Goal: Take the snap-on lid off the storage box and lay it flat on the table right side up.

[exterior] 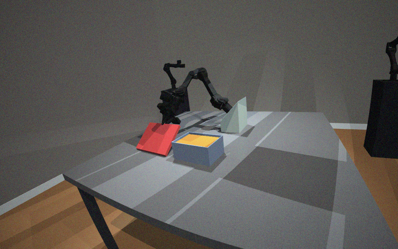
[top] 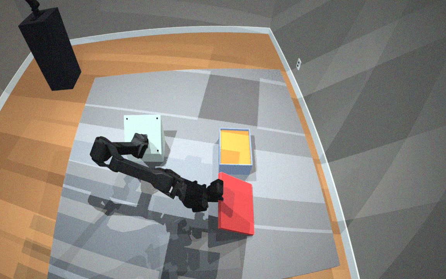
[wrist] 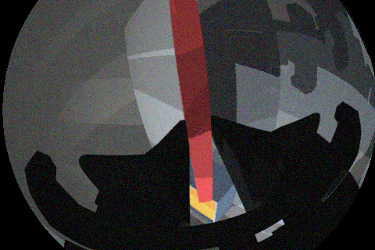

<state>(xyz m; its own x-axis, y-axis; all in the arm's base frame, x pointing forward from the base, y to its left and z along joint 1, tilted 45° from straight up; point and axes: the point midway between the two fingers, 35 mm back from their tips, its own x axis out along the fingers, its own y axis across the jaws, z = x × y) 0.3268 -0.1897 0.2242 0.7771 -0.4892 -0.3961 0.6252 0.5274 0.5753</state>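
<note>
The red lid [top: 240,208] [exterior: 158,139] [wrist: 194,74] is off the box and steeply tilted, its upper edge toward the arm and its lower edge close to or on the table; which of these I cannot tell. My gripper [top: 220,190] [exterior: 164,122] [wrist: 197,123] is shut on the lid's upper edge. The blue-grey storage box [top: 235,169] [exterior: 190,154] [wrist: 226,203] stands upright and open on the table [top: 283,173] [exterior: 271,173], right beside the lid. An orange-yellow surface shows inside it. The lid's underside is mostly hidden.
A pale green wedge-shaped block [top: 153,133] [exterior: 240,119] stands by the arm's base. A black pedestal [top: 49,52] [exterior: 389,119] carrying another arm stands off the table. The table's edge [exterior: 126,209] lies beyond the box in the exterior view.
</note>
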